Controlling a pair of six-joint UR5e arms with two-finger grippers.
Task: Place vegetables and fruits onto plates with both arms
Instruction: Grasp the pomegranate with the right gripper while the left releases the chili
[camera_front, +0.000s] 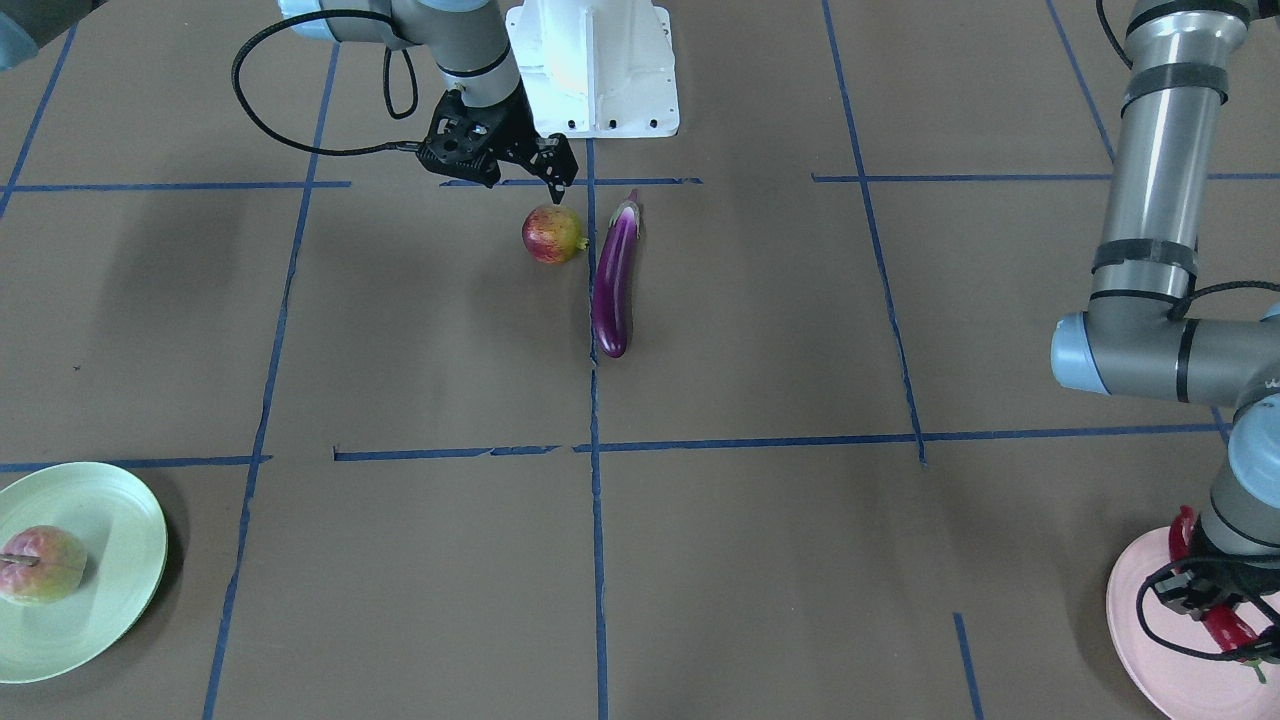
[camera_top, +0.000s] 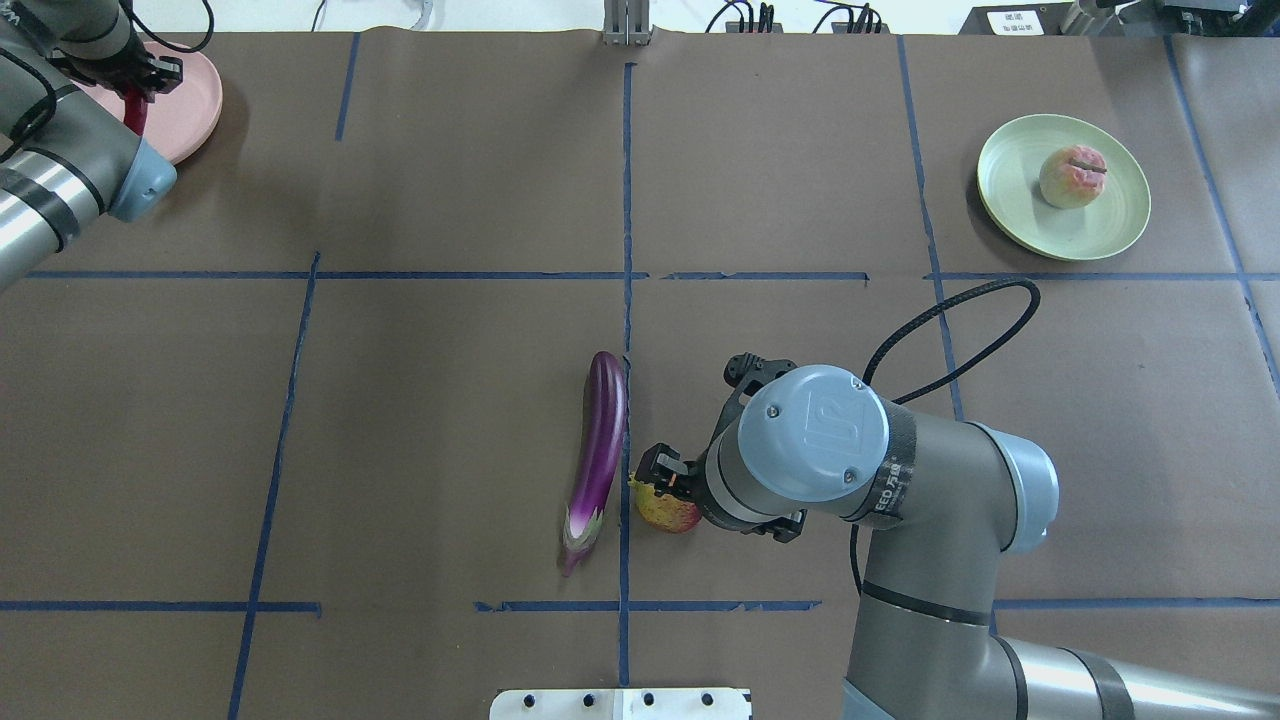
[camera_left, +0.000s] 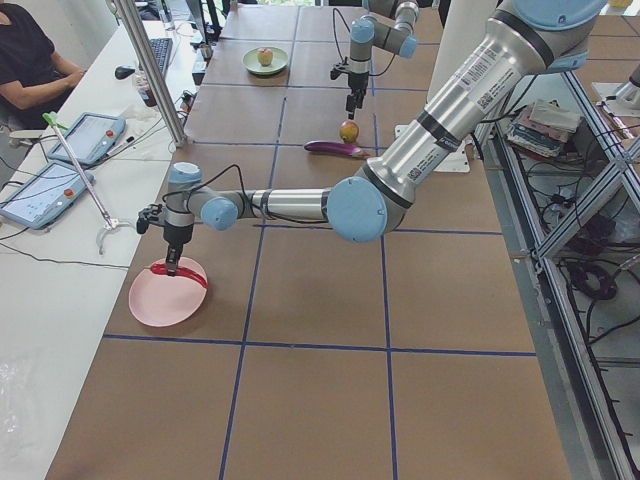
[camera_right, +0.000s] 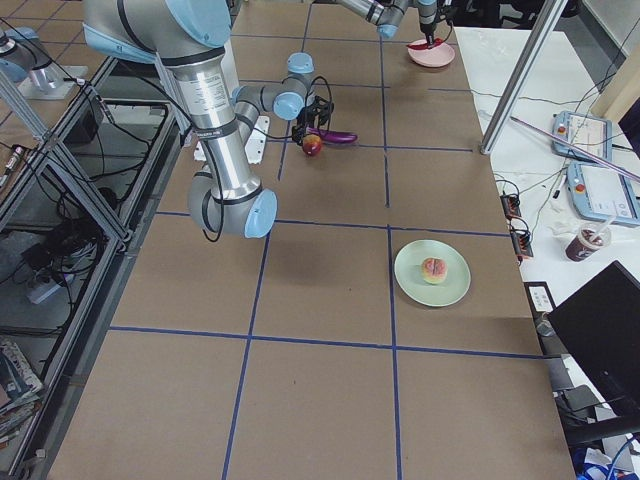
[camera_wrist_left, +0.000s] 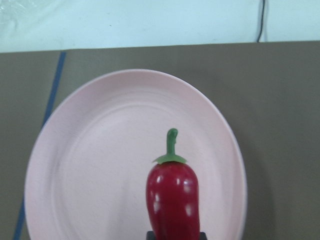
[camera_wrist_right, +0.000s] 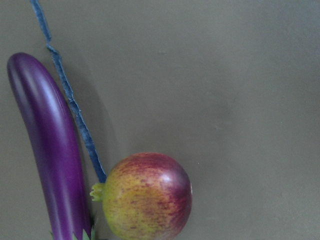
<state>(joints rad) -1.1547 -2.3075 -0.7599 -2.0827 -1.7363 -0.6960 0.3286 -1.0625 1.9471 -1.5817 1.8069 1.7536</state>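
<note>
My left gripper is shut on the red chili pepper and holds it, green stem forward, low over the pale pink plate at the table's far left corner. My right gripper is open, just above the mottled red-yellow fruit, which rests on the table near the robot's base. The purple eggplant lies right beside that fruit, on the blue tape line. The peach sits on the mint green plate at the far right.
The white robot base stands close behind the fruit and eggplant. Blue tape lines grid the brown table. An operators' bench with tablets runs along the table's far side.
</note>
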